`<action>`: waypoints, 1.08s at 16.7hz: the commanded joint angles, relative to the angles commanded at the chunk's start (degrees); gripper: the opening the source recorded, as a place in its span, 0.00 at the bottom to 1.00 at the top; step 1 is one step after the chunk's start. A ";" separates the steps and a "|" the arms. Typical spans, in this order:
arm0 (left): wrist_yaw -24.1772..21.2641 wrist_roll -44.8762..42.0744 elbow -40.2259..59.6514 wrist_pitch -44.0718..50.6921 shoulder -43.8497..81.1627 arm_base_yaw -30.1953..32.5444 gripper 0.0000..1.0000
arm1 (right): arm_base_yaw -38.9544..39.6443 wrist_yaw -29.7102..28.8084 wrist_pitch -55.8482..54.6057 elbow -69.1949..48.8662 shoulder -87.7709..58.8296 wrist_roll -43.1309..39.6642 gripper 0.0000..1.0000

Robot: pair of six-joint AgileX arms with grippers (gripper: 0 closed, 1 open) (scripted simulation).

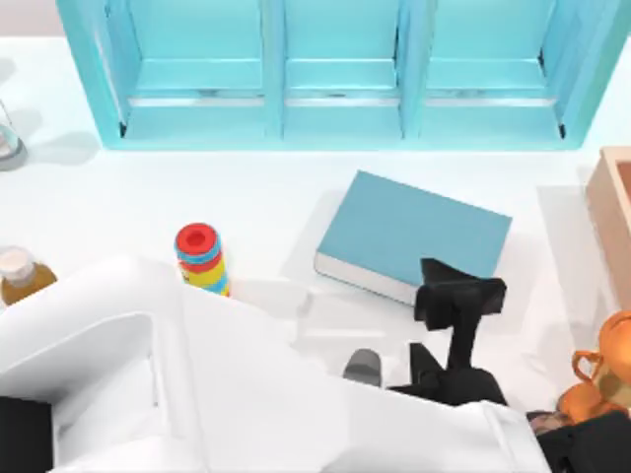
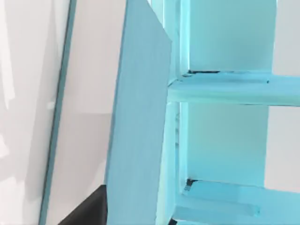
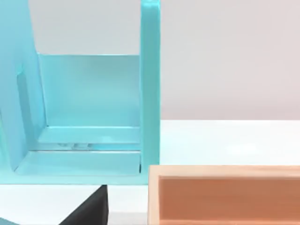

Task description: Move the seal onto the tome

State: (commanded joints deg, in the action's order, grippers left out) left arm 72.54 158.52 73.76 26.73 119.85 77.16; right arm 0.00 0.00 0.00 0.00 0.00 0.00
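Hanging over the tome's (image 1: pixel 409 232) near right corner, the left tool (image 1: pixel 458 296) is nearer than the parked right arm (image 1: pixel 592 445); its opening, and whether the seal is held, cannot be told.

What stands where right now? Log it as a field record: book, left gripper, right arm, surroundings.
tome: large teal-blue hardcover book, flat on the white table, in front of the light-blue shelf cabinet
left gripper: over the book's near right corner
right arm: parked at the table's near right corner
left of book: red, blue and yellow ring stack
right side: tan wooden box, orange-bronze trophy cup
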 joint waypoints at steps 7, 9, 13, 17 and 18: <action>-11.59 -28.42 -13.19 -6.05 -19.46 -15.07 1.00 | 0.00 0.00 0.00 0.00 0.00 0.00 1.00; -16.51 -41.82 -18.75 -8.27 -27.96 -21.15 1.00 | 0.00 0.00 0.00 0.00 0.00 0.00 1.00; -28.08 -73.86 -30.39 -13.33 -48.70 -34.54 1.00 | 0.00 0.00 0.00 0.00 0.00 0.00 1.00; -41.55 -105.75 -43.71 -18.23 -71.43 -48.63 1.00 | 0.00 0.00 0.00 0.00 0.00 0.00 1.00; -44.97 -112.94 -47.43 -19.17 -76.98 -52.02 1.00 | 0.00 0.00 0.00 0.00 0.00 0.00 1.00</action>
State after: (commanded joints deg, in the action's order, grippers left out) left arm 27.58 45.58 26.33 7.56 42.88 25.15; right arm 0.00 0.00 0.00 0.00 0.00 0.00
